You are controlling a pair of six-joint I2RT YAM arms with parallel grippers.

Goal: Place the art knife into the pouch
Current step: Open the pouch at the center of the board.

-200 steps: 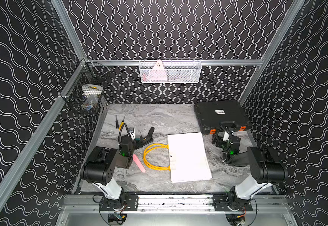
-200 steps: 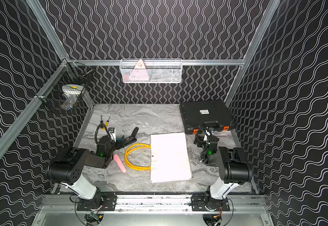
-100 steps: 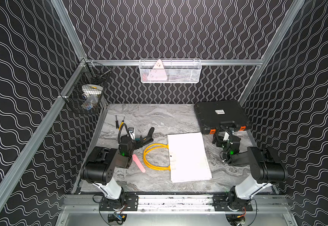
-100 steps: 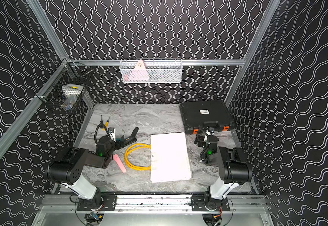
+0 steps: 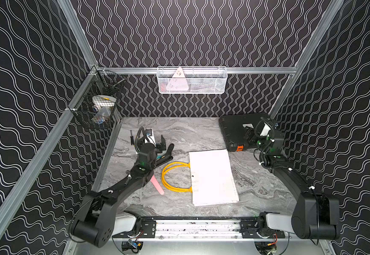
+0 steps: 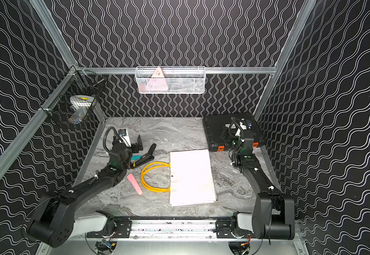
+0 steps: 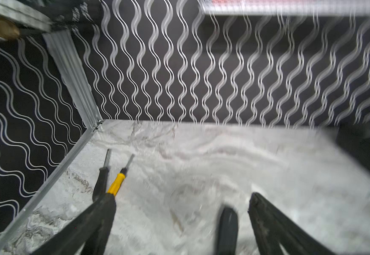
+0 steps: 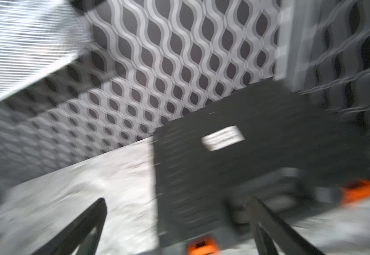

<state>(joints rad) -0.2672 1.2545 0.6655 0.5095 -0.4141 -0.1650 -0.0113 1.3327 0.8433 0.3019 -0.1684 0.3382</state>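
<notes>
A: Where do we stand? Both sets of jaws are spread wide and we hold nothing. The left gripper (image 7: 180, 198) hangs over bare table (image 5: 190, 132) near two screwdrivers (image 7: 115, 185), and the right gripper (image 8: 177, 202) hangs over the black case (image 5: 235, 130).

B: The art knife (image 6: 134, 184), which we take to be the slim pink one, lies flat on the table. It is just beside the yellow handles (image 6: 153, 178) of the pouch (image 5: 211, 176) and close by our left forearm. It isn't in the pouch yet, and as we judge it, nothing is started.

A: Then our first worry is the wrong pick. A black and yellow tool (image 6: 142, 159) lies nearer our left fingers than the pink one does, with other dark tools around it.

B: Agreed. Second, the knife is thin and lies flat on a smooth top. If we close too high, we expect it to skid or pop out.

A: The pouch troubles us more. It lies flat, and we can't see any gap at its mouth. If we push the knife at closed fabric, it probably ends up on top or shoves the whole pouch along.

B: So we likely need the right gripper to lift one handle first. The loops overlap, though, so we could snag both and keep the mouth shut.

A: And our wrist views are blurred, so we shouldn't trust them for fine aim
</notes>
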